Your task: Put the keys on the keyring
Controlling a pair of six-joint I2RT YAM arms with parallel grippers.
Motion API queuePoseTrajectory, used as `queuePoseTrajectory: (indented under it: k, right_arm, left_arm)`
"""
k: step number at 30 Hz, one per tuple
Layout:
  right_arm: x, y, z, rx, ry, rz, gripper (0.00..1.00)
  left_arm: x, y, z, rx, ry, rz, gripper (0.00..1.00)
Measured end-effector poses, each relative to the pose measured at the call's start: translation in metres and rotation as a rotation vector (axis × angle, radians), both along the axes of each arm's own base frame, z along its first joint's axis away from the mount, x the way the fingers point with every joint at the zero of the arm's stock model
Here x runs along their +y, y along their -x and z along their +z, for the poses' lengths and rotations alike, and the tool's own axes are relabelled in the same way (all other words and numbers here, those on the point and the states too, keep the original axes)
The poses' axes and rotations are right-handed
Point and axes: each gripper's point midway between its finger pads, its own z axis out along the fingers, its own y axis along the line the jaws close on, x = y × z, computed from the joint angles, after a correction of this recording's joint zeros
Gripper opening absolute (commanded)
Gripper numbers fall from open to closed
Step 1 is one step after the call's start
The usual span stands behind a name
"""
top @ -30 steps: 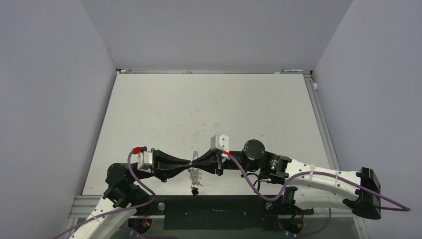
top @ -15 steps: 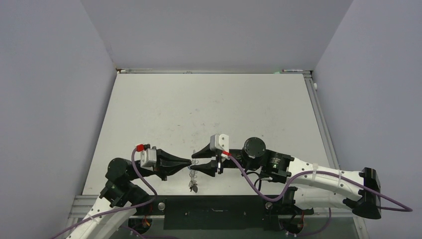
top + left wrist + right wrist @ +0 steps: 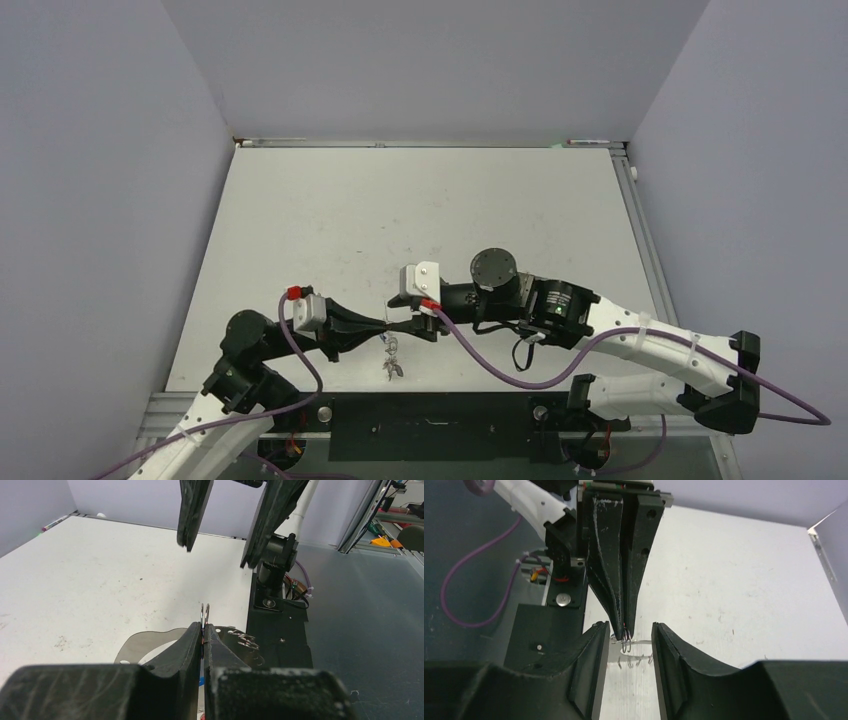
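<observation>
My left gripper [image 3: 203, 627] is shut on a small wire split ring [image 3: 205, 612] whose loops stick up past its tips. Under it hangs the flat grey keyring [image 3: 145, 642], with more split rings [image 3: 245, 641] along its edge. A sliver of a blue tag [image 3: 201, 681] shows between the fingers. From above, the keys [image 3: 391, 368] are a small dark cluster below the left gripper [image 3: 383, 325]. My right gripper [image 3: 630, 626] is open, its fingers on either side of the left gripper's tips [image 3: 623, 622] and apart from them. It also faces me in the left wrist view [image 3: 217, 547].
The grippers meet above the table's near edge [image 3: 300, 388], with the black base plate [image 3: 440, 425] just below. The white tabletop [image 3: 430, 220] stretches back to the grey walls. A purple cable [image 3: 480, 350] loops under the right arm.
The left gripper has shut on the split ring. The right gripper has let go, opened and turned a little, and its arm has swung up the table.
</observation>
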Motion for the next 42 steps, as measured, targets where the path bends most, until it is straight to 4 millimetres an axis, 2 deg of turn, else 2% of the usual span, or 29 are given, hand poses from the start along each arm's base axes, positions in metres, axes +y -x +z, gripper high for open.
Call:
queuePoseTrajectory:
  k: [9, 13, 25, 37, 42]
  right_arm:
    - [0.002, -0.001, -0.05, 0.019, 0.217, 0.04, 0.34]
    - [0.001, -0.001, -0.062, 0.024, 0.258, 0.043, 0.31]
    - [0.003, -0.007, -0.06, 0.007, 0.248, 0.029, 0.29]
    - [0.003, -0.01, -0.058, 0.004, 0.239, 0.021, 0.14]
    - [0.004, -0.01, -0.058, 0.005, 0.24, 0.023, 0.05]
  left_arm:
    - [-0.002, 0.001, -0.006, 0.015, -0.021, -0.007, 0.0]
    - [-0.002, 0.001, -0.007, 0.015, -0.022, -0.008, 0.0]
    - [-0.003, 0.001, -0.007, 0.016, -0.023, -0.008, 0.0]
    - [-0.003, 0.0, -0.007, 0.017, -0.022, 0.0, 0.0]
    - [-0.003, -0.001, -0.007, 0.017, -0.022, 0.003, 0.0]
